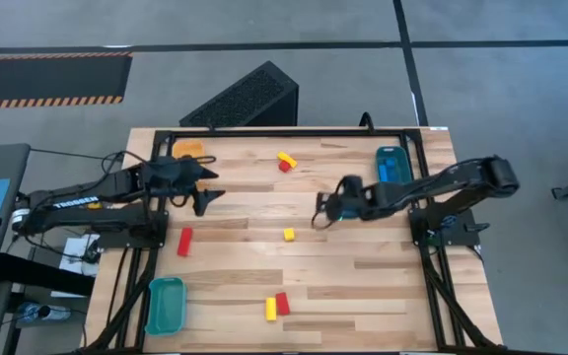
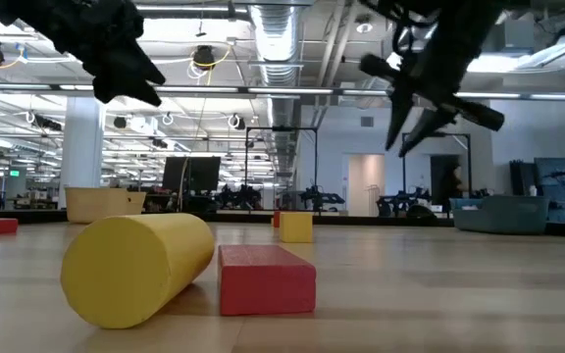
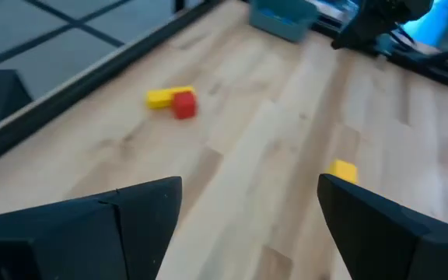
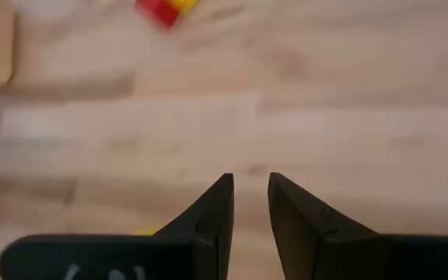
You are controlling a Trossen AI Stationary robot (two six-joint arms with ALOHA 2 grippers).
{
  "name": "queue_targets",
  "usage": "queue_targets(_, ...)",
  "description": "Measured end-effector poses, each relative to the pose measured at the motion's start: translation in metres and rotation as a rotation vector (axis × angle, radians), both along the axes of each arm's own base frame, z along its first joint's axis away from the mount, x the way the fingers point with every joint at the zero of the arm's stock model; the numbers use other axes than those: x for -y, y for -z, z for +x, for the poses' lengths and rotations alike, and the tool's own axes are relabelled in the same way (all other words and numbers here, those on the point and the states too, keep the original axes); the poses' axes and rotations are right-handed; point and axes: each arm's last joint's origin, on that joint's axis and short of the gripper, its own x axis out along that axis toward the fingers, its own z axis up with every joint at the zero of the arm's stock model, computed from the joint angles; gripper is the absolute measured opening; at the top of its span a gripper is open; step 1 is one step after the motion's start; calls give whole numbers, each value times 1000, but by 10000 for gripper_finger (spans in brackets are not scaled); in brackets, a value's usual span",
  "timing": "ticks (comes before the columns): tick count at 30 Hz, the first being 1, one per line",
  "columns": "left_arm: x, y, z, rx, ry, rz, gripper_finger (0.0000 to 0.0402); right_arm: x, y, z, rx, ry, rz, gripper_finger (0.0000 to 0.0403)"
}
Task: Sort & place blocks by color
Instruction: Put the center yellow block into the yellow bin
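Red and yellow blocks lie scattered on the wooden table; no blue block shows on the boards. A yellow and red pair (image 1: 285, 160) lies toward the far edge. A yellow cube (image 1: 289, 234) sits mid-table and a red bar (image 1: 184, 241) to the left. A yellow cylinder (image 2: 135, 265) and a red block (image 2: 266, 279) lie side by side near the near edge. My left gripper (image 1: 205, 200) hovers wide open over the left part of the table, empty. My right gripper (image 1: 319, 215) hangs above the middle, right of the yellow cube, fingers a narrow gap apart, empty.
A yellow tray (image 1: 190, 148) stands at the far left corner, a blue tray (image 1: 392, 163) at the far right and a teal tray (image 1: 164, 304) at the near left. Bare boards stretch across the right and near-right part of the table (image 1: 383, 286).
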Motion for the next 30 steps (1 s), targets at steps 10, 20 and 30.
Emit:
queue_targets(10,18,-14,14,139,163,116,290,-61,-20,43,-148,-192,-23,103)
queue_targets(20,21,-73,12,403,257,272,290,-68,-77,35,-143,-491,-169,103)
queue_targets(30,32,-15,61,446,208,-24,290,-121,-16,16,-30,-560,-112,103)
